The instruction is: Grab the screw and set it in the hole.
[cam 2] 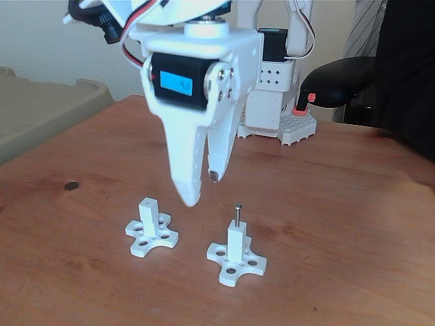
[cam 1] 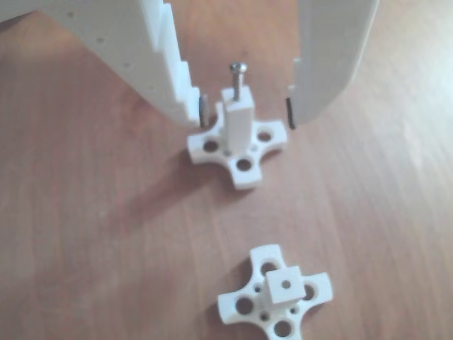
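Observation:
The silver screw (cam 1: 237, 81) (cam 2: 237, 212) stands upright in the end-face hole of a white post with a cross-shaped base (cam 1: 239, 127) (cam 2: 236, 252); its head and part of its shaft stick out above the post. My white gripper (cam 1: 246, 113) (cam 2: 202, 189) is open, its two fingers on either side of that post and apart from the screw. In the fixed view it hangs above the table between the two posts. A second white post (cam 1: 285, 287) (cam 2: 149, 227) has an empty hole (cam 1: 286, 283) in its end face.
The brown wooden table (cam 1: 92, 212) spreads around both posts. In the fixed view the arm's white base (cam 2: 275, 102) stands at the table's back, a small dark spot (cam 2: 71, 185) lies at the left, and a black chair (cam 2: 353, 81) stands behind at the right.

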Available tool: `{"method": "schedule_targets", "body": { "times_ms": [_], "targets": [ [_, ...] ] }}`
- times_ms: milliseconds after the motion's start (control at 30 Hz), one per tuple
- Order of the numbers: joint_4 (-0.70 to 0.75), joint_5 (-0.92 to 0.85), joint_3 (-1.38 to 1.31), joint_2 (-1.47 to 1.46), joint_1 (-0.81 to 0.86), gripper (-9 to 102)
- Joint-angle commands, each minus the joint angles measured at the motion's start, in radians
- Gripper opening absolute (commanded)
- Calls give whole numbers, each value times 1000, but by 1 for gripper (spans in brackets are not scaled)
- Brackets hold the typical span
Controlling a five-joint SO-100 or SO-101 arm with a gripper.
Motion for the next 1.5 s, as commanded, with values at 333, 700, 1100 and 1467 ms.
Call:
{"method": "schedule_targets", "body": {
  "times_ms": [333,700,1100,1467],
  "targets": [
    [-54,-28,278,423,2,-4],
    [-221,-40,738,818,2,-4],
    [-311,-60,1210,1269,44,-4],
    [-202,-81,1285,1517,87,-4]
  ]
}}
